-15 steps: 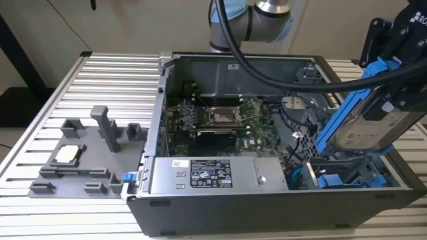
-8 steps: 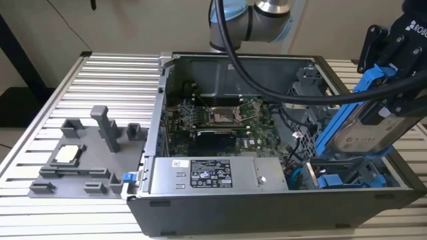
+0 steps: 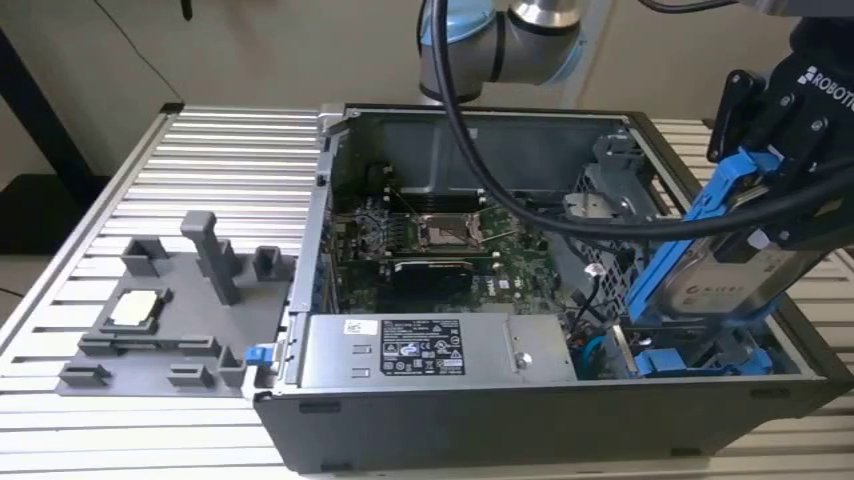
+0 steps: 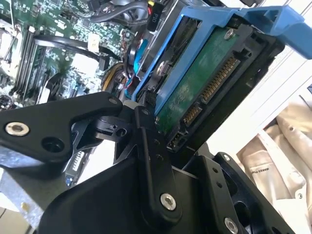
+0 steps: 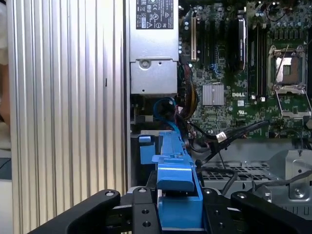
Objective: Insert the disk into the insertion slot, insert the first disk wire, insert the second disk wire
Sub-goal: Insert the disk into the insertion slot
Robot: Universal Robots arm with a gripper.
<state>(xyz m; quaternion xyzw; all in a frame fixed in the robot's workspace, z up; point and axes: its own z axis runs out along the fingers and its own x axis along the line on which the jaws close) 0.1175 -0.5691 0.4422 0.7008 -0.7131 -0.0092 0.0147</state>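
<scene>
My gripper [image 3: 771, 195] is shut on the disk [image 3: 721, 265], a silver-grey drive in a bright blue carrier. The disk hangs on edge and tilted over the case's right side in the exterior view, its lower end down near blue parts at the front right corner. In the second wrist view the disk's green circuit side and connector [image 4: 204, 92] face the camera, with a black finger [image 4: 148, 146] pressed against the blue frame. The first wrist view looks down past the carrier [image 5: 176, 187] to the insertion slot's perforated grey metal [image 5: 234, 171]. A black cable with a pale connector [image 5: 222, 136] lies loose beside it.
The open computer case [image 3: 534, 420] holds a green motherboard [image 3: 454, 240] and a silver power supply [image 3: 414, 350]. A grey fixture block [image 3: 174, 320] with pegs stands on the ribbed aluminium table [image 3: 160, 180] at the exterior view's left. Black arm cables [image 3: 534, 200] hang across the case.
</scene>
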